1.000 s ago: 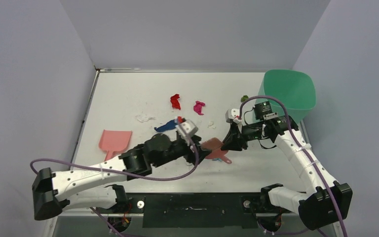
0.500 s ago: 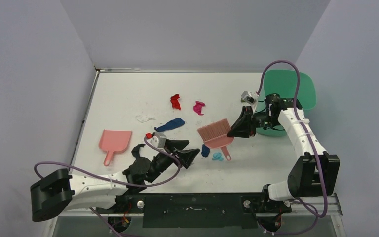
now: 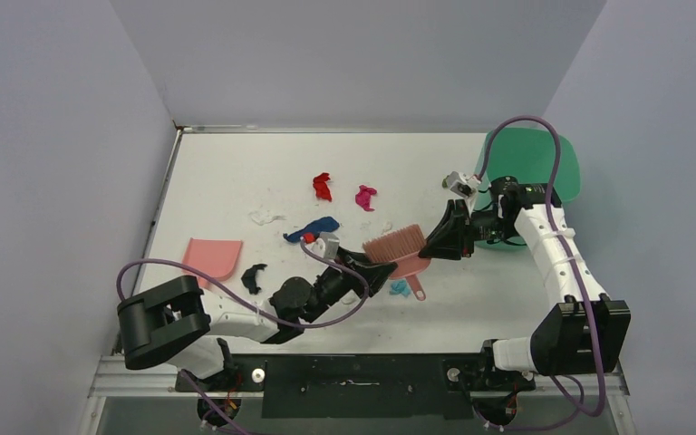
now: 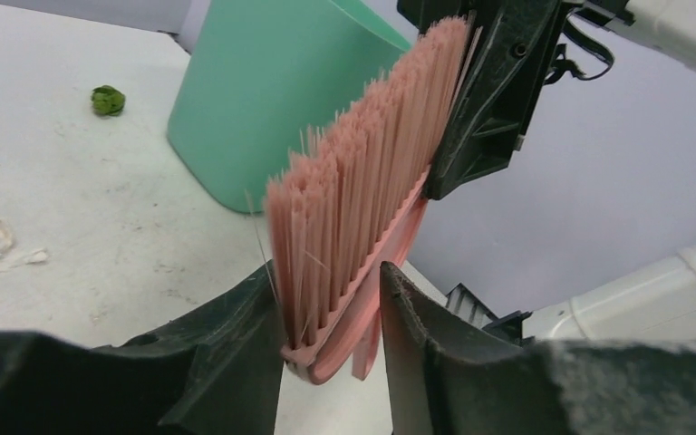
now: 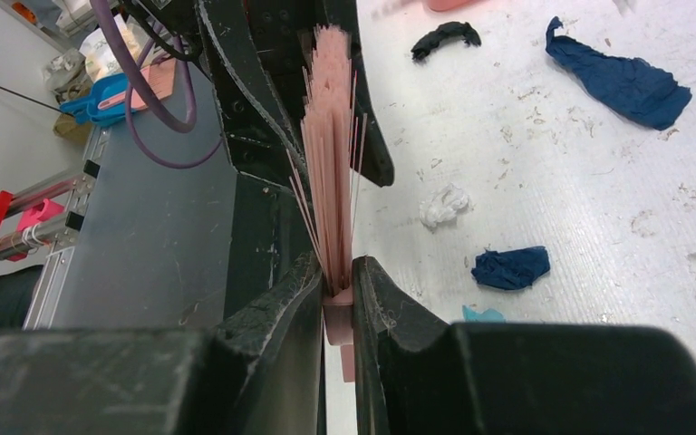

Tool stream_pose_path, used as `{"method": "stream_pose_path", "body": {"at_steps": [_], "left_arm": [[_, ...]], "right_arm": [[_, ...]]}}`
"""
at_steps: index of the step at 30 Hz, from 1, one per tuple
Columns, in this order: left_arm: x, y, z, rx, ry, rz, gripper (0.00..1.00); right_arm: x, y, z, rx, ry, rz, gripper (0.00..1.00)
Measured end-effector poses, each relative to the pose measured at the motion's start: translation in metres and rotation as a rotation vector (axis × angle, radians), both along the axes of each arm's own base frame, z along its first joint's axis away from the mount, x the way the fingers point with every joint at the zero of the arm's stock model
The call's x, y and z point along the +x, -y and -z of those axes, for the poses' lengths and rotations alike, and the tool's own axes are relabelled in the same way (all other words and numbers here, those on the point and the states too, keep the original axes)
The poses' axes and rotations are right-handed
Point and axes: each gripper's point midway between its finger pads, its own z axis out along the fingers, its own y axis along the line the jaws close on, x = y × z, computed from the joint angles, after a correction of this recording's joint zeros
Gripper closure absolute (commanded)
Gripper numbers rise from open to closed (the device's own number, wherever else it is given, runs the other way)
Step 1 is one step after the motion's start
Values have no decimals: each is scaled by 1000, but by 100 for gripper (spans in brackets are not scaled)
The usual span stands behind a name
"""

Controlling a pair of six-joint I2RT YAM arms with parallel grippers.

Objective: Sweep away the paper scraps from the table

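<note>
My right gripper (image 5: 337, 269) is clamped on the pink brush (image 3: 397, 246), and my left gripper (image 4: 328, 283) straddles it, can't tell if it's squeezing.

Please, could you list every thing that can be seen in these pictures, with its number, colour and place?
table: one, white, under everything
bin: one, green, far right side
dustpan: one, pink, left side of table
brush: one, pink, between the two grippers
paper scraps: at least seven, on the table: red scrap, magenta scrap, white scrap, large dark blue scrap, small dark blue scrap, cyan scrap, green scrap near the bin
black curved piece: one, black, right of the dustpan
right gripper: one, black, jaws shut on the brush
left gripper: one, black, jaws either side of the brush, grip unclear
</note>
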Motion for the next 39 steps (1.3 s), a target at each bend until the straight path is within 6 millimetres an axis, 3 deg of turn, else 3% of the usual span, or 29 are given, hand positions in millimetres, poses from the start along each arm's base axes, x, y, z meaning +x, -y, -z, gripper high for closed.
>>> {"method": "stream_pose_path", "body": {"at_steps": [3, 5, 7, 9, 16, 19, 21, 23, 28, 32, 35, 37, 39], "left_arm": [[-2, 5, -3, -13, 4, 20, 87], [-8, 7, -6, -15, 16, 54, 98], [-20, 11, -14, -19, 40, 105, 100], [-22, 7, -16, 14, 53, 108, 100], [-33, 3, -18, 264, 90, 175, 100], [-38, 3, -22, 374, 111, 220, 100], [-41, 2, -20, 445, 122, 243, 100], [-42, -1, -14, 513, 120, 259, 100], [-44, -9, 2, 646, 114, 281, 100], [-43, -10, 3, 677, 126, 282, 100], [-40, -6, -2, 685, 139, 283, 100], [-39, -3, -6, 680, 147, 282, 100], [-39, -3, -7, 680, 153, 282, 100]], "right_arm": [[0, 0, 0, 1, 7, -1, 80], [3, 2, 0, 6, 21, 9, 58], [4, 3, 2, 6, 34, 10, 42], [2, 2, 1, 7, 47, 3, 34], [12, 5, -19, -105, 272, -24, 17], [0, -8, -19, -194, 392, -103, 13], [-15, -25, -18, -223, 465, -180, 13], [-23, -30, -19, -234, 491, -202, 13], [-14, -29, -9, -283, 486, -194, 18], [-14, -32, 4, -313, 472, -212, 37], [-22, -38, 15, -327, 454, -252, 58], [-30, -43, 22, -335, 438, -288, 77], [-37, -50, 30, -344, 425, -320, 88]]}}
